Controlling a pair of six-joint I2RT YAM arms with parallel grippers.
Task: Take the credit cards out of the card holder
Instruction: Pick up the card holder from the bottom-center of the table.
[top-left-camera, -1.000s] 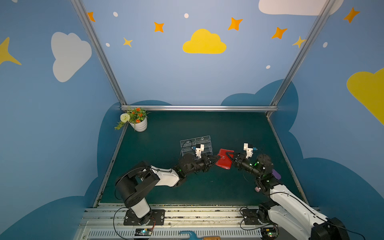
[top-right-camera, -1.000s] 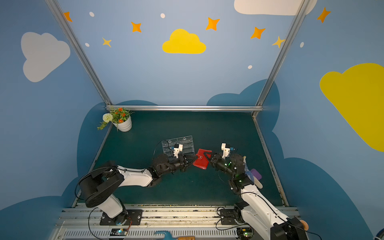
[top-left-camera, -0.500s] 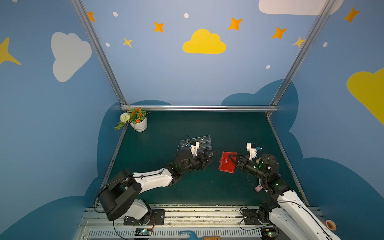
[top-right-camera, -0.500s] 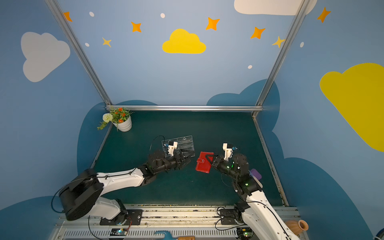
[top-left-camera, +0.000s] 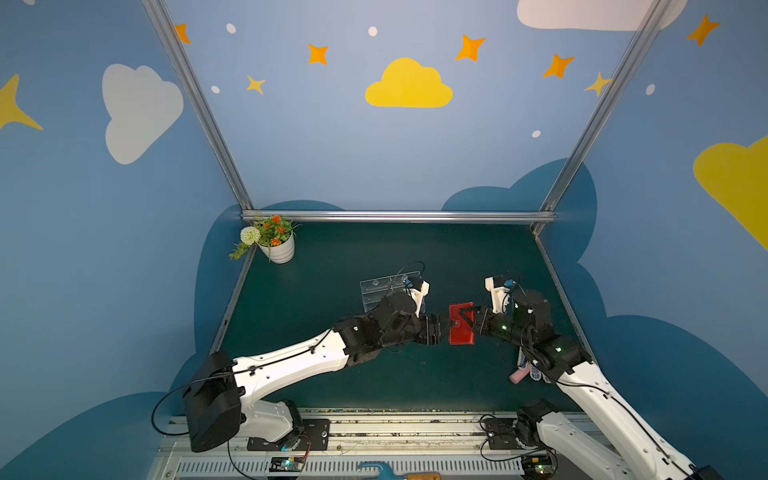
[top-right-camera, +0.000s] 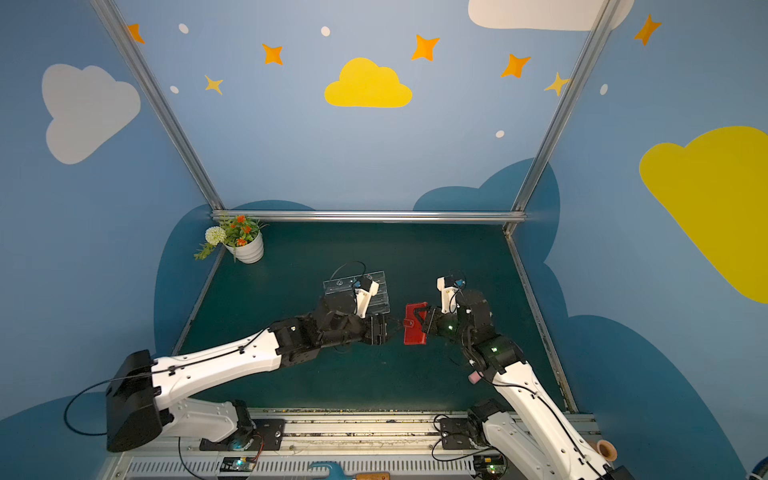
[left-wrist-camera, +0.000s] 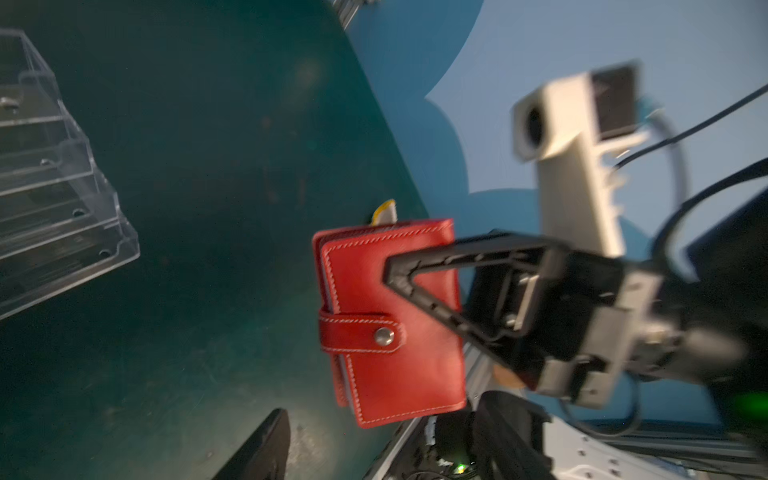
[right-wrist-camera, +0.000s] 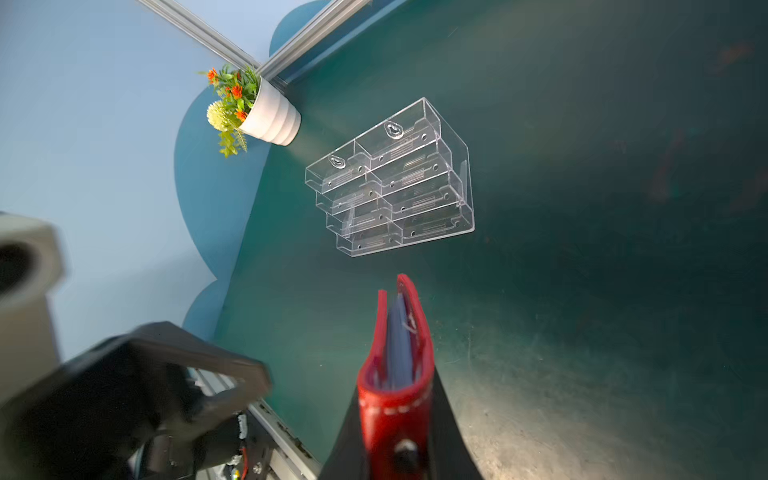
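Note:
The card holder (top-left-camera: 461, 328) (top-right-camera: 415, 328) is a red booklet held on edge above the green table. Its snap tab (left-wrist-camera: 365, 337) is fastened. My right gripper (right-wrist-camera: 395, 436) (top-left-camera: 468, 318) is shut on the holder, one finger on each cover. Grey sleeve pages (right-wrist-camera: 399, 332) show between the covers. A small grey piece with a yellow rim (left-wrist-camera: 384, 212) lies beyond one end. No dark credit cards show. My left gripper (left-wrist-camera: 382, 449) (top-left-camera: 445, 326) is open at the holder's tab edge, its fingers (left-wrist-camera: 257, 449) apart with nothing between them.
A clear acrylic tiered stand (top-left-camera: 384, 291) (right-wrist-camera: 395, 183) sits on the table behind the left wrist. A white flower pot (top-left-camera: 279, 249) stands in the far left corner. A pink object (top-left-camera: 518, 376) lies under the right arm. The metal wall rail (top-left-camera: 557, 291) runs close on the right.
My left gripper opened and pulled back to the left from the card holder, then came back to its tab edge, narrower but still open. The right gripper kept hold of it.

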